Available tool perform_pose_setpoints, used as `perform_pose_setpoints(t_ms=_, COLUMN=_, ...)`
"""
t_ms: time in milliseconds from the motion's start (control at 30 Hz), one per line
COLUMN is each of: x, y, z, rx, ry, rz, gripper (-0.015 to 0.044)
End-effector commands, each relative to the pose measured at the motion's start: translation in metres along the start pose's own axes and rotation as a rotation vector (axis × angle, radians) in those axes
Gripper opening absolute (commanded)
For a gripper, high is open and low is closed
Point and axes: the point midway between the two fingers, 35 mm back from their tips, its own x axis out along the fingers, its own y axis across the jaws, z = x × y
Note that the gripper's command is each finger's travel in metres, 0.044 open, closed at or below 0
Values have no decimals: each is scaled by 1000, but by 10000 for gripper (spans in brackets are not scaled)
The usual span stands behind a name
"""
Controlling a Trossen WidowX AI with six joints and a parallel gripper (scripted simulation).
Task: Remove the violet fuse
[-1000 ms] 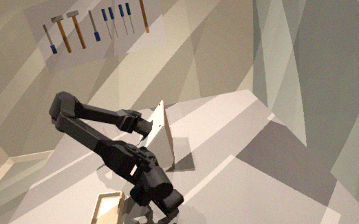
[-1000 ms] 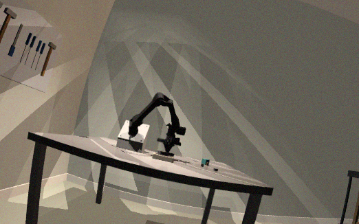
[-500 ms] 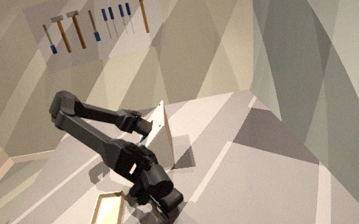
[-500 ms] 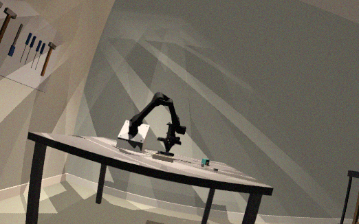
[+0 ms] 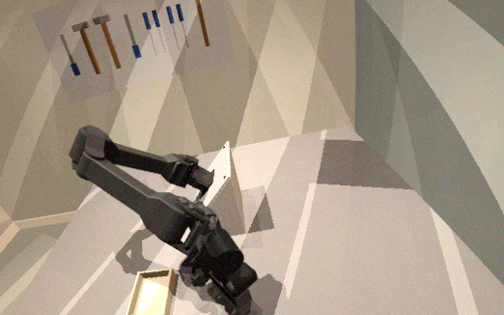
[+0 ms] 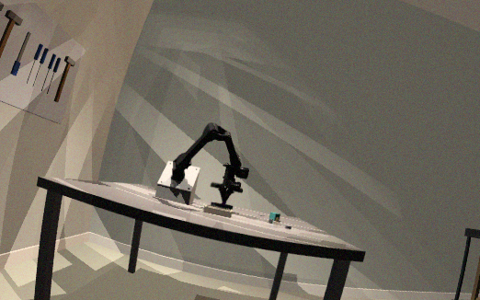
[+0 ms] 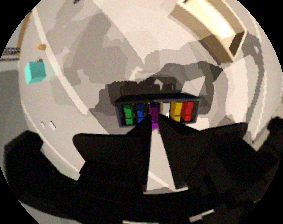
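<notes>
My pincer (image 7: 153, 123) is clamped on the violet fuse (image 7: 153, 113), which sits in its slot in the fuse block (image 7: 158, 100), between the blue fuse (image 7: 140, 113) and the white one (image 7: 165, 110). Just beyond, the block's dark rim lies on the table (image 7: 119, 23). Farther off to the right waits the tray (image 7: 208, 19); far left sits a teal cube (image 7: 35, 71).

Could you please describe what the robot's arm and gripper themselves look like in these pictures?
The arm is matte black to dark grey throughout, built of boxy, angular links with rounded joint housings. It rises from a pale, square-faced base block. The gripper has two broad, dark, wedge-shaped fingers. No cables, labels or markings can be made out on it.
</notes>
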Motion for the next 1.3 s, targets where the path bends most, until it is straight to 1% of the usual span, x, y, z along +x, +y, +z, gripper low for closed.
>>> perform_pose_setpoints(t_ms=0, x=-3, y=0, z=0, rx=3, ry=3, rz=1, gripper=0)
perform_pose_setpoints(t_ms=1267, x=-21, y=0, z=0, rx=2, ry=2, rz=1, gripper=0)
